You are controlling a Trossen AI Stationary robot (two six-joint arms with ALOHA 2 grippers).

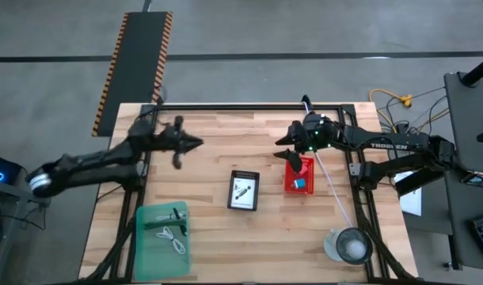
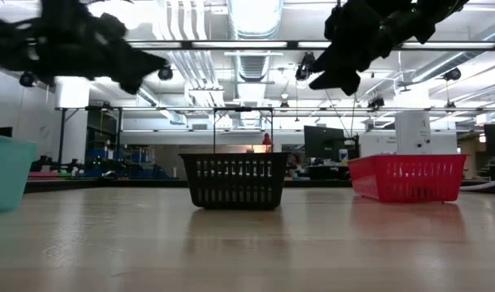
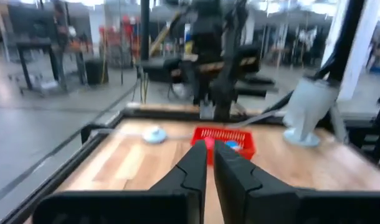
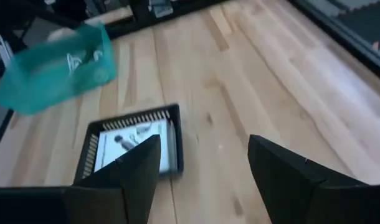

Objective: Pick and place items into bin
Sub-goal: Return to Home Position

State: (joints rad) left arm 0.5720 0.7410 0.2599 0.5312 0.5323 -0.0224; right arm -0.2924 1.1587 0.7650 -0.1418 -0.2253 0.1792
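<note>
aloft over the table [image 1: 218,162], right gripper [image 4: 202,149] with fingers spread wide and empty, red bin [image 1: 309,170] just under the fingertips, what looks like a blue item [image 1: 302,183] lying inside. ahead of those fingers, black basket [image 4: 131,118] holding a white printed card [image 4: 133,134], and farther ahead green bin [image 4: 53,78] with a coiled white cable [image 1: 176,239] in it. left gripper [image 3: 210,144] aloft as well, fingers pressed nearly together, only a thin gap between, gripping nothing, red bin well ahead of their tips.

overhead, table-level, wrists, three share red bin [image 1: 309,168]
</note>
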